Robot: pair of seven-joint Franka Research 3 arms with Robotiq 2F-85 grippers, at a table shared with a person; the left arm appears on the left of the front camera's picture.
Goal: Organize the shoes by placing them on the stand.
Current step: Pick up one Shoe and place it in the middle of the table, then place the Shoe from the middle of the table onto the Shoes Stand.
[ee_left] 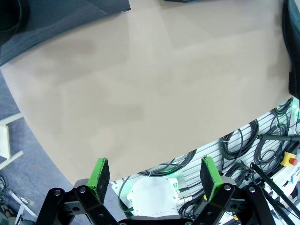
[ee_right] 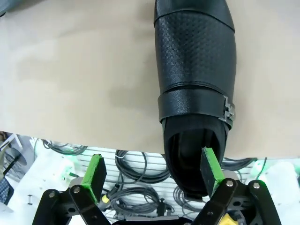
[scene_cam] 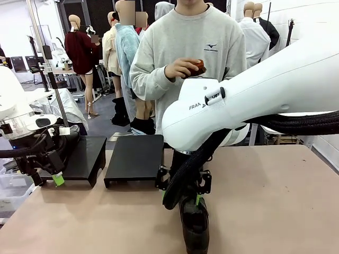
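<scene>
Both gape empty — left hand [ee_left: 153, 165] over table [ee_left: 140, 93], right hand [ee_right: 151, 158] at shoe [ee_right: 194, 56] — wrist view shows buckle [ee_right: 228, 108].

Table [scene_cam: 275, 201]: left stand [scene_cam: 85, 154], right stand [scene_cam: 133, 157] adjacent; black shoe [scene_cam: 195, 226] at near edge.

Left arm [scene_cam: 13, 100]: enters at the left edge, set low, wrist turned downward.
Left fingers [ee_left: 99, 174]: spread wide, green pads well apart, nothing between them; aimed down past the near edge of the tabletop [scene_cam: 275, 201].
Right arm [scene_cam: 275, 90]: enters from the right, reaches across the middle, last link dropping steeply.
Right wrist [scene_cam: 183, 177]: low near the front middle, pointing straight down.
Right fingers [ee_right: 95, 176]: spread wide, green pads well apart, tips well above the tabletop.
</scene>
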